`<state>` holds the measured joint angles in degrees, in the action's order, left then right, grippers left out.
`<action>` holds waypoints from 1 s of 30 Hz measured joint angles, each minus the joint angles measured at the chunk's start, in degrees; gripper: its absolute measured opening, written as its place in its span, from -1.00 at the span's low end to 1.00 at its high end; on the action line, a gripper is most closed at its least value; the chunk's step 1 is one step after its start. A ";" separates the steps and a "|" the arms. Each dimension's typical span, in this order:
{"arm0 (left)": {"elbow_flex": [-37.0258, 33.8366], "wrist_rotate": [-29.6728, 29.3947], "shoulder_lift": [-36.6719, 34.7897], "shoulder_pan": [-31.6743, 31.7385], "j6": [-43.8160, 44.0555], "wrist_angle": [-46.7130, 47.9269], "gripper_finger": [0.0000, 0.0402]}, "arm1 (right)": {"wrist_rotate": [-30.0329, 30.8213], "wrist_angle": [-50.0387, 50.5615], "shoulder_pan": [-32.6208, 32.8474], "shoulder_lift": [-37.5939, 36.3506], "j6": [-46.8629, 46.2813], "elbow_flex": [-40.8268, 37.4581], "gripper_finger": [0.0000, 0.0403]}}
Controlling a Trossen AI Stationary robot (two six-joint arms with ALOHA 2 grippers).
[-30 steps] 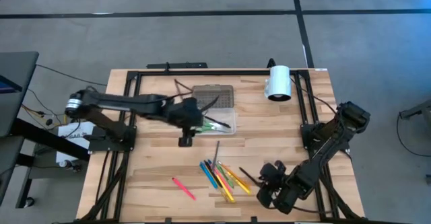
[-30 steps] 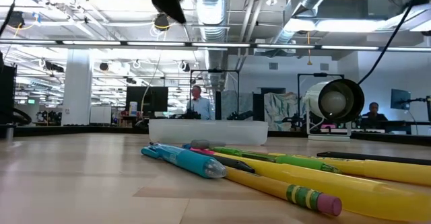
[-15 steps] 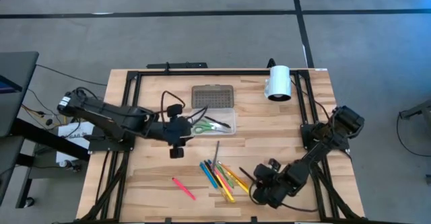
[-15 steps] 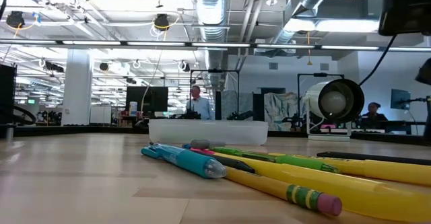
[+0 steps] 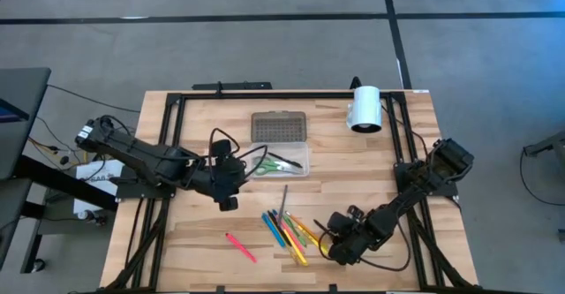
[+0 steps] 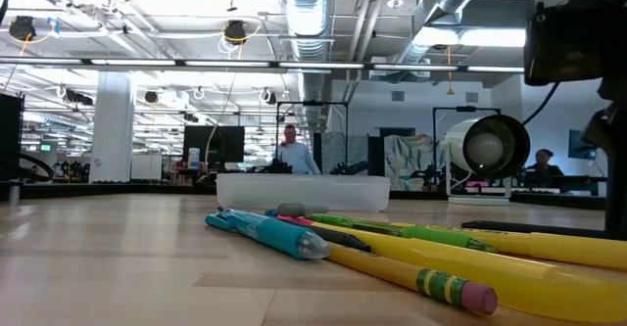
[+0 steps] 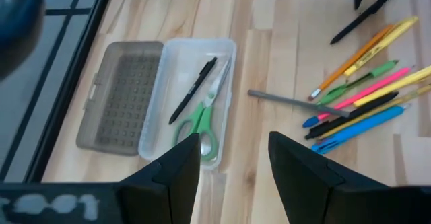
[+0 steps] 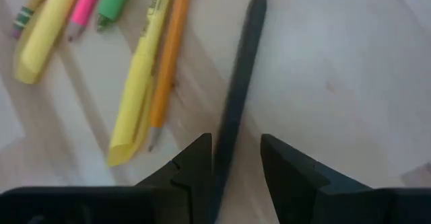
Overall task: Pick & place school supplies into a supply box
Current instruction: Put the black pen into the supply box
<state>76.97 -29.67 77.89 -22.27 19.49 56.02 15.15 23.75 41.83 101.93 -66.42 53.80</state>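
The clear supply box [image 5: 281,159] stands open, its dotted grey lid [image 5: 279,126] lying flat on its far side. Green-handled scissors [image 7: 199,128] and a black pen [image 7: 192,91] lie inside it. A pile of coloured pens [image 5: 291,231] lies near the table's near edge, with a grey pencil [image 7: 296,101] on its far side and a pink pen [image 5: 240,247] apart on its left. My left gripper [image 7: 233,163] hovers open, left of and nearer than the box. My right gripper [image 8: 236,165] is open and low, its fingers either side of a black marker [image 8: 240,93] lying on the table.
A white cylinder [image 5: 365,109] lies at the table's far right, near the black frame rail [image 5: 265,95]. Bare wood lies left of the pink pen and between the box and the pile. People [image 6: 291,150] stand in the room far behind the table.
My left gripper has drawn back from over the box toward the table's left and near side, and the scissors lie in the box. My right gripper has come down beside the pile of pens, ending at the black marker.
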 joint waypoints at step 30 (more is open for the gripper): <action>-0.37 -9.22 0.04 -4.96 20.00 18.61 -0.17 | -7.31 6.84 -7.61 0.98 -8.65 0.23 -0.87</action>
<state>76.60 -38.88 77.93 -27.22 39.49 74.63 7.84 30.59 34.22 102.91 -75.07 54.04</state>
